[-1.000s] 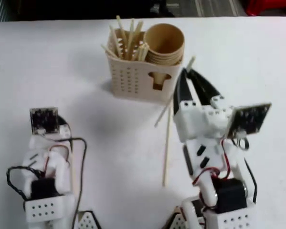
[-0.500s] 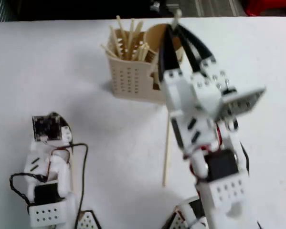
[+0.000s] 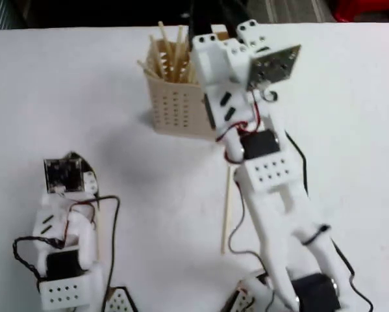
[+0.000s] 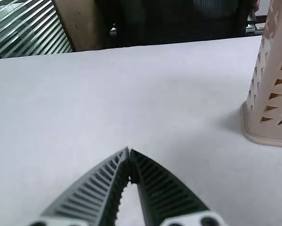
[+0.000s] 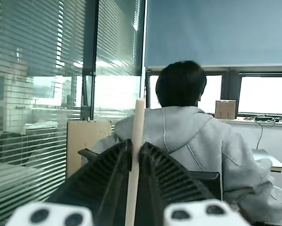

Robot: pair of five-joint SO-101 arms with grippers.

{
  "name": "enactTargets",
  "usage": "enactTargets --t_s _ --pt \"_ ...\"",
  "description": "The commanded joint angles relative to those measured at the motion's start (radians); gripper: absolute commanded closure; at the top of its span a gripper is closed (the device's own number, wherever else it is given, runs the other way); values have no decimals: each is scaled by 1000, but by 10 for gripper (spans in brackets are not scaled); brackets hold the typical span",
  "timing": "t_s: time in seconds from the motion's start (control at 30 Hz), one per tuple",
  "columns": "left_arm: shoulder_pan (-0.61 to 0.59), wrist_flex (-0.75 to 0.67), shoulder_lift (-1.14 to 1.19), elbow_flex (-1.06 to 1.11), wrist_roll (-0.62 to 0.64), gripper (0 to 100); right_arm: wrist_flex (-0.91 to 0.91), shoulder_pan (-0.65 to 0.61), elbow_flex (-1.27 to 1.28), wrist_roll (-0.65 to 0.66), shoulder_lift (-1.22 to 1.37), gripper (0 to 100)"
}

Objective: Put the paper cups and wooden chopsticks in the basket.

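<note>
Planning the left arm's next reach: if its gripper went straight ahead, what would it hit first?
Probably bare table; the left gripper points past the basket, off to one side.

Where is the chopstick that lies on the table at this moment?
In the high view the chopstick lies flat on the table, nearer than the basket, beside the right arm, which hides its far end.

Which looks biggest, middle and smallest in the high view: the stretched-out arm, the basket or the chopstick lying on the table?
1. Right arm, though raised nearer the camera.
2. Basket, partly hidden behind that arm.
3. Chopstick on the table: long but very thin.
</note>
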Motion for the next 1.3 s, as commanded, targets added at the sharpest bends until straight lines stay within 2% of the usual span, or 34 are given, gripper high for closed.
enactTargets --t_s 0.0,0.13,0.23,0.37,0.47,0.57,0.83,0.93,1.03,1.27 --pt "-7 -17 -16 -5 -8 976 -54 -21 -51 12 53 981" --pt "-7 -17 -16 -5 -8 976 -48 -51 -44 12 101 981" --pt "-7 -17 -16 -5 -8 976 38 -90 -44 12 102 969" --pt "-7 -17 -16 -5 -8 976 177 -125 -46 12 59 862" --pt "-7 -17 -16 -3 -8 976 298 -124 -46 12 -19 837" --pt "-8 -17 -16 -3 -8 976 484 -119 -44 12 -125 837" --pt "-8 -17 -16 -3 -8 976 1145 -102 -40 12 -383 837" --pt "-8 -17 -16 -3 -8 976 1303 -104 6 11 -423 837" --pt "-8 -17 -16 -2 -8 976 1388 -79 103 12 -433 837" --pt "-8 -17 -16 2 -8 976 1397 21 364 12 -432 837"
